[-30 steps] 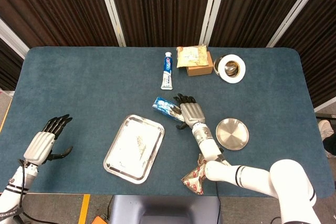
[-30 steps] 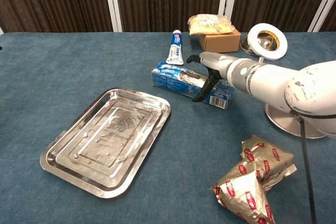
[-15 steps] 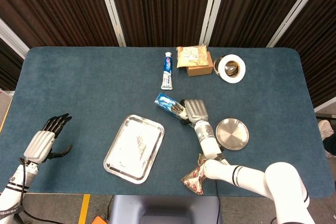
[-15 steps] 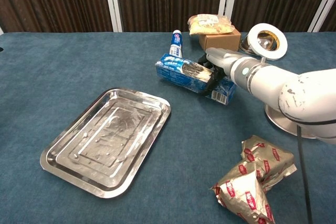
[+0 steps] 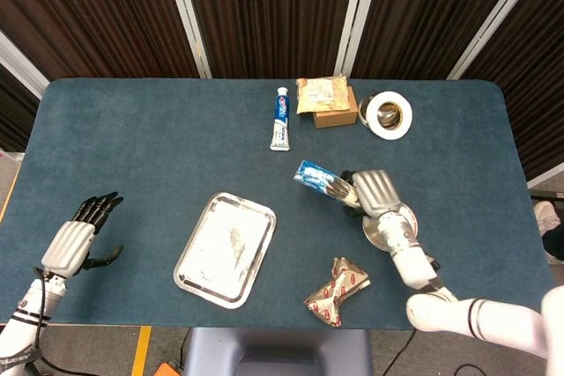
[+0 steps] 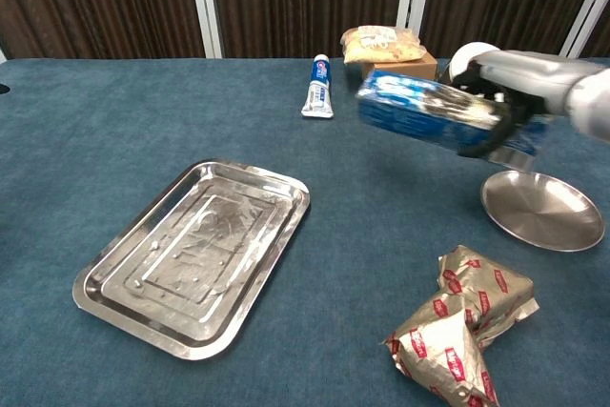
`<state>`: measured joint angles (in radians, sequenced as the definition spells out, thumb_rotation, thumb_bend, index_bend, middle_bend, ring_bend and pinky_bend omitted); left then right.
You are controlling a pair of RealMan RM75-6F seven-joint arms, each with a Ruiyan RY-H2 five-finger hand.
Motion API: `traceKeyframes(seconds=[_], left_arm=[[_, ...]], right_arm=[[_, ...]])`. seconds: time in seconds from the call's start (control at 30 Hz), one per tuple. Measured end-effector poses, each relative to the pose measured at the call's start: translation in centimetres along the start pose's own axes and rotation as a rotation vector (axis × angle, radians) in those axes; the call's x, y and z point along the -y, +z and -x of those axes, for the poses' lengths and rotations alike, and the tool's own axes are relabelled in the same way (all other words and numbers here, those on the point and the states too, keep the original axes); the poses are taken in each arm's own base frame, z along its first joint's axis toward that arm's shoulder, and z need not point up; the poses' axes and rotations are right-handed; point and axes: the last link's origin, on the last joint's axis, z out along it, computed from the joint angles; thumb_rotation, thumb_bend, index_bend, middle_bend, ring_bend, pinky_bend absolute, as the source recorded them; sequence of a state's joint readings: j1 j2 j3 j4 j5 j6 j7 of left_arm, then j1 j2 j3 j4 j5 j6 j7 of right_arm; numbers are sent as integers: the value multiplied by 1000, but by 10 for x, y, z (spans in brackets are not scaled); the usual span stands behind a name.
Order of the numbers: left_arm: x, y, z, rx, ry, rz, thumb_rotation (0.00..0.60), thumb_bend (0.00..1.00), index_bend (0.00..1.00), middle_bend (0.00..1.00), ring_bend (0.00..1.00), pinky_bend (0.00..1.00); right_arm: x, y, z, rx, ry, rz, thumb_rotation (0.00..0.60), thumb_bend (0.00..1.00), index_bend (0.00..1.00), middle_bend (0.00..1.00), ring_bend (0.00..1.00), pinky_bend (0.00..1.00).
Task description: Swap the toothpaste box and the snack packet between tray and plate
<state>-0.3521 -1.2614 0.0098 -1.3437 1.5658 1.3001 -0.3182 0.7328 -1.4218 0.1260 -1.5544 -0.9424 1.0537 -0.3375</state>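
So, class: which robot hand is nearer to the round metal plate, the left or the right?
Right. The right robot hand, gripping the toothpaste box, hangs just over the plate's far edge. The left robot hand sits far across the table, beyond the tray.

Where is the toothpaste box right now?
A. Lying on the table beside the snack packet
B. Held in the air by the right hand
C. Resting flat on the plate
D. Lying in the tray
B: the right hand grips the toothpaste box off the table, near the empty plate, with the tray also empty.
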Motion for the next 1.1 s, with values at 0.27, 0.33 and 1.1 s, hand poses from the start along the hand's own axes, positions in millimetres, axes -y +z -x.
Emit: traceKeyframes(seconds=[0.27,0.33,1.1], left_arm=[[-36,-2,14,14,0,136,600,385,0,0,0,16],[-49,-4,20,31,12,178,600,386,0,0,0,16],[-106,6,33,91,45,323,600,382,0,0,0,16]], right_arm=[[-78,-43,27,34,8,91,600,386,858,739,661,590],[-89,-44,33,29,14,98,600,385,796,723,611,548],[-118,-104,6,-20,92,49,600,248,0,2,0,0]])
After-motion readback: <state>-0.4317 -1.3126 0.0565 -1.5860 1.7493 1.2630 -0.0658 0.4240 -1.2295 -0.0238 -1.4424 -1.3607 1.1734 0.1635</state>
